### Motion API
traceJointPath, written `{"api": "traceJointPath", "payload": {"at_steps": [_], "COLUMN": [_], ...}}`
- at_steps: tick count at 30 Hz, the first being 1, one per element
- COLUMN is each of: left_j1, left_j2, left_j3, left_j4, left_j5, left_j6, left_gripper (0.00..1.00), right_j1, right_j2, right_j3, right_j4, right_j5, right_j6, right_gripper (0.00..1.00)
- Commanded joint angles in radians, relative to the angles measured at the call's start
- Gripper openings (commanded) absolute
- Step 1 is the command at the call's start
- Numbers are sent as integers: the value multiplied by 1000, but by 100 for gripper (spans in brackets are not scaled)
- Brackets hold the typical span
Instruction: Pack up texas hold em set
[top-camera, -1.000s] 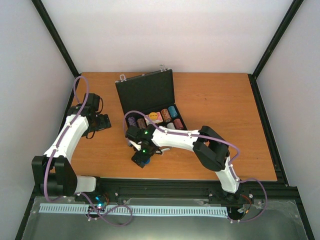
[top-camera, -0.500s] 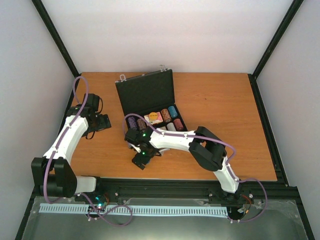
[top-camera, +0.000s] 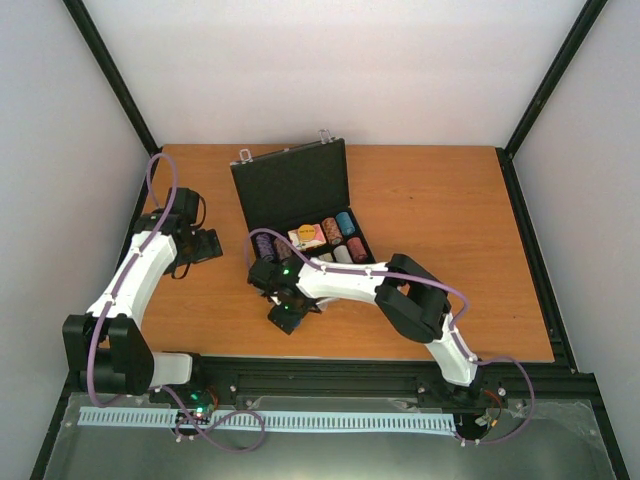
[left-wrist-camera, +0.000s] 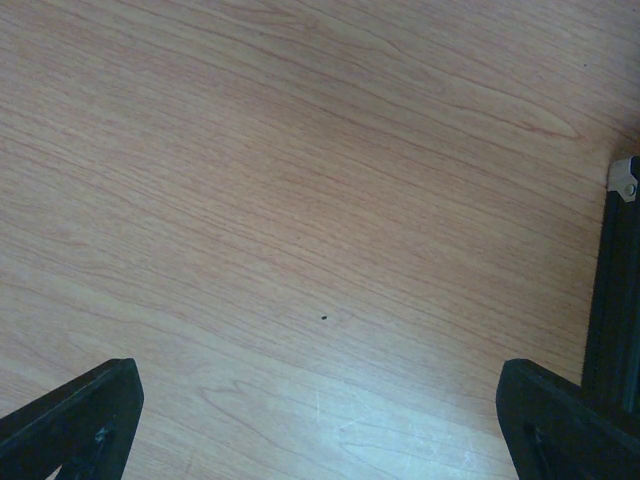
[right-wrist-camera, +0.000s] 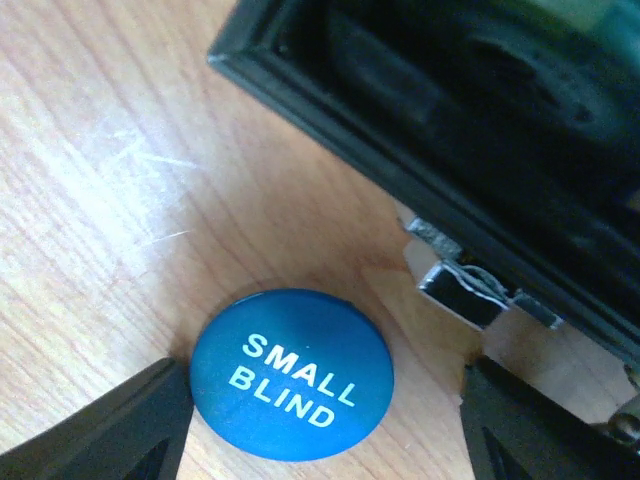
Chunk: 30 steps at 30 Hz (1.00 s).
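**Blue "Small Blind" marker lies between spread jaws beside open poker case**

The poker case (top-camera: 290, 185) stands open toward the back left of the wooden bench (top-camera: 440, 200). Its lid is tilted back, and stacks of coloured chips (top-camera: 335, 232) sit in its tray. The right arm (top-camera: 350, 280) is bent across to the near-left corner of the case, with the right jaws pointing down at the wood.

From the right wrist, a round blue marker (right-wrist-camera: 291, 373) lettered "SMALL BLIND" lies flat on the bench just outside the case wall (right-wrist-camera: 330, 110), near a silver latch (right-wrist-camera: 470, 290). It sits between the two black fingers. One finger (right-wrist-camera: 110, 425) is right at its rim, and whether they touch cannot be told. The other finger (right-wrist-camera: 540, 430) stands off with bare wood between. The right jaws are wider than the marker and not clamped on it.

The left arm (top-camera: 135, 275) is at the bench's left edge, apart from the case. The left jaws are spread wide over bare wood beside the black edge of the case, holding nothing.
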Motion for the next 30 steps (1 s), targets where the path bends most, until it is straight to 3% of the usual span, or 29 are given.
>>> {"api": "traceJointPath", "payload": {"at_steps": [1,9,27,30], "left_j1": [5,4,4,5], "left_j2": [-22,-22,-20,-20], "left_j3": [5,7,4,1], "left_j4": [12,7,6,7], "left_j5": [0,-2,-10,-9], "left_j6": [14,12,6,4], "left_gripper": [100,100,100,100], "right_j1": [23,38,39,39], "right_j2": [35,23,-27,-33], "right_j3": [-10,8,139,142], "right_j4": [-30,-45,-146,-149], "right_j5": [10,14,97,99], "right_j6": [10,11,-16,-20], "right_gripper": [71,49,49,61]}}
